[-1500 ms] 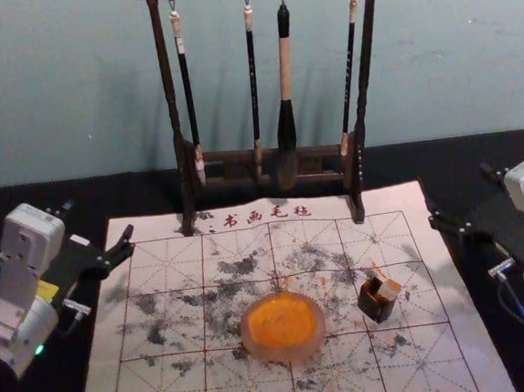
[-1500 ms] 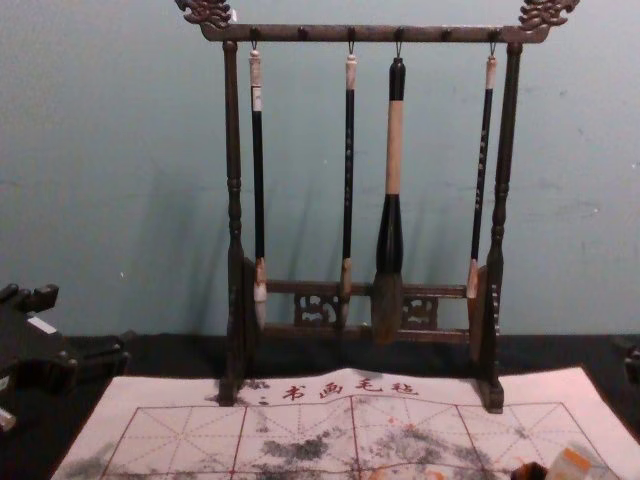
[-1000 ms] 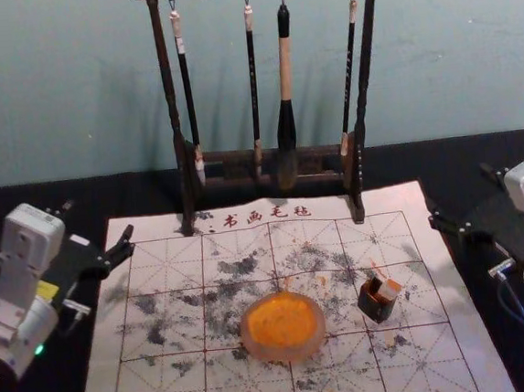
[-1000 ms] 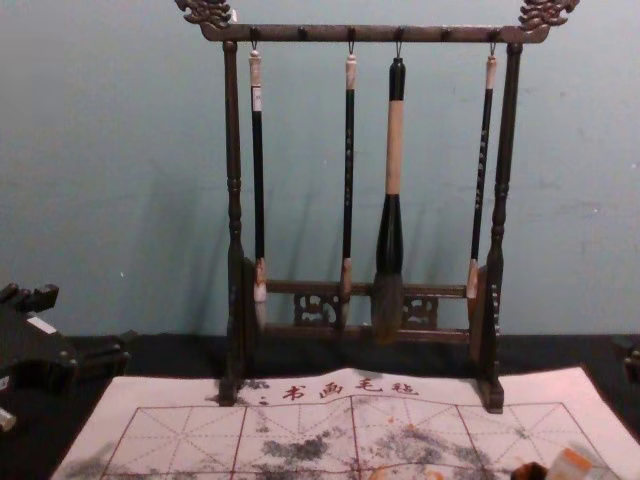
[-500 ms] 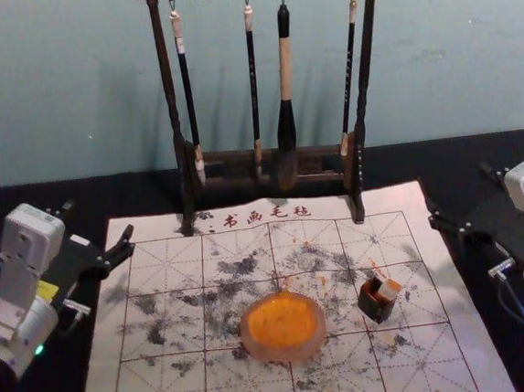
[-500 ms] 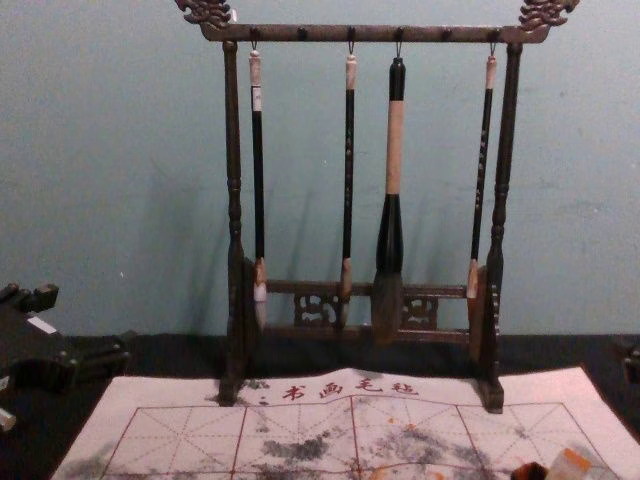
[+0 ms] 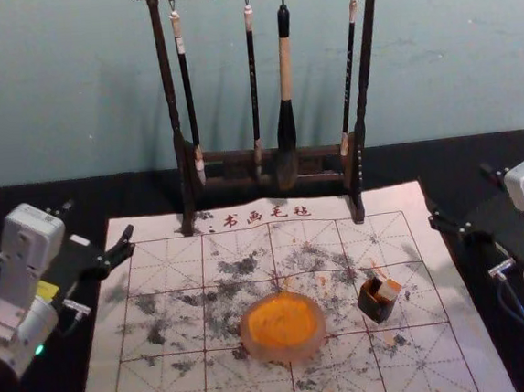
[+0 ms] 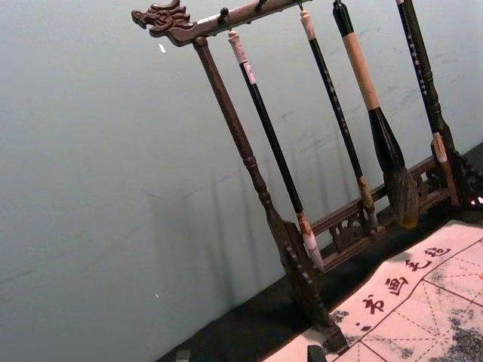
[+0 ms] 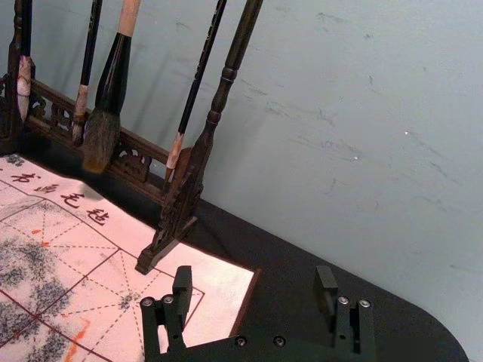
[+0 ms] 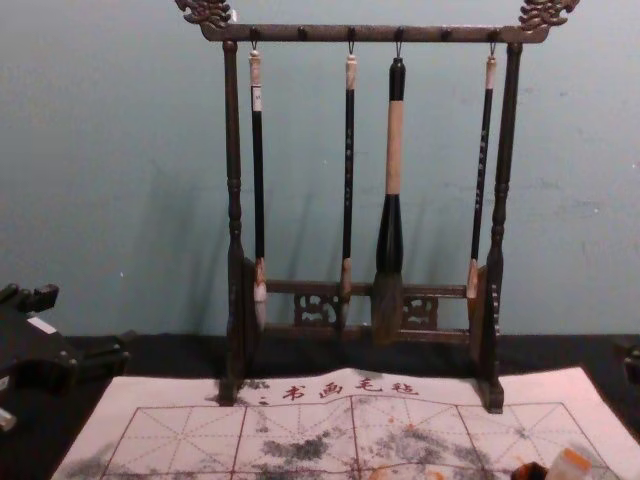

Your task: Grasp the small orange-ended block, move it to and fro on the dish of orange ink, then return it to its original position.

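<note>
My left gripper (image 7: 97, 223) stands open beside the mat's left edge, well away from the block; in the left wrist view the left gripper (image 8: 249, 354) has nothing between its tips. Off the mat's right edge is my right gripper (image 7: 461, 194), open too, and the right wrist view shows the right gripper (image 9: 254, 277) with its fingers wide apart. The small pale block (image 7: 390, 289) with orange on it leans in a small dark holder (image 7: 376, 307), right of the round dish of orange ink (image 7: 283, 326). At the chest view's lower right, the block (image 10: 569, 464) shows an orange band.
A dark wooden rack (image 7: 173, 103) with several hanging brushes stands across the back of the mat, close to the wall. The white gridded mat (image 7: 164, 388), smudged grey and orange, lies on a black table (image 7: 24, 203).
</note>
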Available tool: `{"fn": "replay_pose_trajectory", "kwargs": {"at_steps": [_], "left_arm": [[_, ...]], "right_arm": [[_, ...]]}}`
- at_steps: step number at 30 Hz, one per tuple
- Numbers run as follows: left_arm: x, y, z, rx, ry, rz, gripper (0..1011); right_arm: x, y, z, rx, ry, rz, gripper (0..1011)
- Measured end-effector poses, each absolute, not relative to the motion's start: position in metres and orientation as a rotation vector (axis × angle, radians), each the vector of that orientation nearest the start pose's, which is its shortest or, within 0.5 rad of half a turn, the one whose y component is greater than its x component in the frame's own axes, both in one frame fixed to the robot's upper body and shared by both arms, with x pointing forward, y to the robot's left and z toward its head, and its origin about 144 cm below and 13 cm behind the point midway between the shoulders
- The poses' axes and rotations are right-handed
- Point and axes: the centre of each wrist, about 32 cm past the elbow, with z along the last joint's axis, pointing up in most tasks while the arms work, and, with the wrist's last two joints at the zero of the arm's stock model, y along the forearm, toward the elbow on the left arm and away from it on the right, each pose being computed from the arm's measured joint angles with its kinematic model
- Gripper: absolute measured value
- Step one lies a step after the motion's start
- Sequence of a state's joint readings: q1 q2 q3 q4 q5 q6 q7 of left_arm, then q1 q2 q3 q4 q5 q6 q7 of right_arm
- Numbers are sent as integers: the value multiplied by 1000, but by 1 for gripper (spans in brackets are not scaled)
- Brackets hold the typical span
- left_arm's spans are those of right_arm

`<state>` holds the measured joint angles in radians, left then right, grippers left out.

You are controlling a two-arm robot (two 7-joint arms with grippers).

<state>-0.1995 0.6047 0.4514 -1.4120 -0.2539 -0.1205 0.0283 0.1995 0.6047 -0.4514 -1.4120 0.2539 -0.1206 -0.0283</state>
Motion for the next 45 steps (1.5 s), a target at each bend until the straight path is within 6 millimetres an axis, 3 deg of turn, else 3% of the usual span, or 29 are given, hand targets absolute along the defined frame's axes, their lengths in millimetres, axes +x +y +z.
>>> {"fn": "replay_pose_trajectory", "kwargs": {"at_steps": [11,21,32,45], "left_arm": [[489,310,1140,304,-285,1248,1001],[489,310,1140,305,-285,1248,1001],[489,310,1140,305,-285,1248,1001],[489,310,1140,304,-285,1248,1001]], "right_arm": [[489,-311,1140,-302,-286,-1245,1000],[481,-328,1148,-213,-275,-1176,1000],[443,-349,1162,-133,-217,-976,1000],[421,-351,1163,-192,-132,-784,1000]]}}
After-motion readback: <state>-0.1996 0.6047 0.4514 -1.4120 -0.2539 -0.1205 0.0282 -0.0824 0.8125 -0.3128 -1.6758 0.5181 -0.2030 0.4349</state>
